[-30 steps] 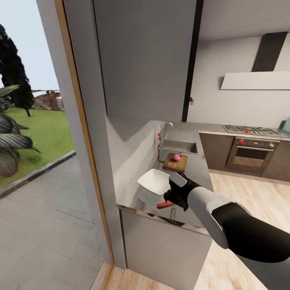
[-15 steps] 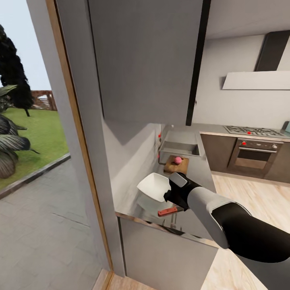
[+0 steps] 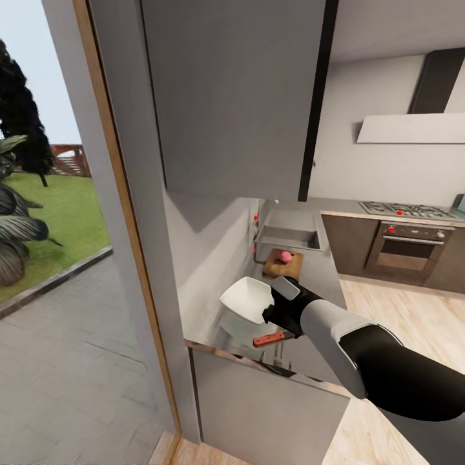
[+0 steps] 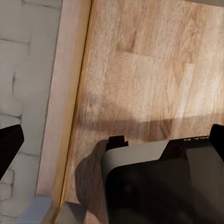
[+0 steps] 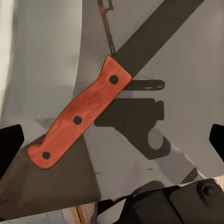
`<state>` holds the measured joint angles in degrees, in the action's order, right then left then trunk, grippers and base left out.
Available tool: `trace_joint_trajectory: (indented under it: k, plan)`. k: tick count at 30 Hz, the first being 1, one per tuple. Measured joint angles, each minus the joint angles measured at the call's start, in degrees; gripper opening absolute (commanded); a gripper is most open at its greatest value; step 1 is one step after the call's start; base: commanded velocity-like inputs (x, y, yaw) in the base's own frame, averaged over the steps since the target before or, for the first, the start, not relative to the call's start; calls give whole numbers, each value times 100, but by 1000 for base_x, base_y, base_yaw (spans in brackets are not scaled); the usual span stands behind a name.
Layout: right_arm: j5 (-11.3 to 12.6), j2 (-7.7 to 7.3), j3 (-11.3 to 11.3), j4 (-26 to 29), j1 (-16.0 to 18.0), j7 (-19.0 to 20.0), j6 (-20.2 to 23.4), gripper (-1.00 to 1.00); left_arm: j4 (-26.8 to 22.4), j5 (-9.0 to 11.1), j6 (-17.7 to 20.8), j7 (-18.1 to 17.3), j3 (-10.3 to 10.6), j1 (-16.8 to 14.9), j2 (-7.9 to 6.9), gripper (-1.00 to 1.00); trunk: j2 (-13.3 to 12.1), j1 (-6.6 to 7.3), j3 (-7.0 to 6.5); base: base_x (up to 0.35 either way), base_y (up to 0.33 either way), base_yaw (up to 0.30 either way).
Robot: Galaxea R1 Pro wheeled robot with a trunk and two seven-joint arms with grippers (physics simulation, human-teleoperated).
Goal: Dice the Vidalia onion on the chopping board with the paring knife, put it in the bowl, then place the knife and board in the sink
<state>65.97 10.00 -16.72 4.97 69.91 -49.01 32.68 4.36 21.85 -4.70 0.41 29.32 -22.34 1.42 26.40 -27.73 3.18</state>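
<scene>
The pinkish Vidalia onion point(image 3: 284, 257) sits on the dark brown chopping board point(image 3: 281, 265), on the countertop point(image 3: 321, 278) just in front of the grey sink point(image 3: 288, 237). The white bowl point(image 3: 246, 299) stands nearer, to the left of my right gripper point(image 3: 274, 323). That gripper hovers over the paring knife point(image 3: 267, 339), which lies flat near the counter's front edge. In the right wrist view the red handle point(image 5: 77, 119) and dark blade point(image 5: 154, 39) lie between the wide-apart fingers of the open right gripper point(image 5: 112, 144). My left gripper point(image 4: 112, 140) is open over the wood floor point(image 4: 154, 60).
A grey upper cabinet point(image 3: 232, 97) hangs close above the counter. A wooden door frame point(image 3: 123, 213) with a garden beyond is at the left. An oven point(image 3: 403, 248) with a hob and hood point(image 3: 407, 129) stands at the back right. Pale floor point(image 3: 387, 303) lies to the right.
The whole view shifted a little a second ago as the camera moved. More of the knife's red handle shows beside my right gripper. Over the last half second nothing moved.
</scene>
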Motion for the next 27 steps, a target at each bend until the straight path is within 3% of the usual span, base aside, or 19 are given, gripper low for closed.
trace_joint_trajectory:
  k: [21, 27]
  plan:
    - [-6, 0, 0, -9, 0, 15, -1, 100, -3, 1, 0, 0, 0, 0, -3, 100, 0, 0, 183, 1, 0, 0]
    - [-8, 0, -5, -10, 0, 18, -2, 100, 0, -3, -1, 1, 0, 0, -2, 100, 1, 2, 221, 134, 91, 0]
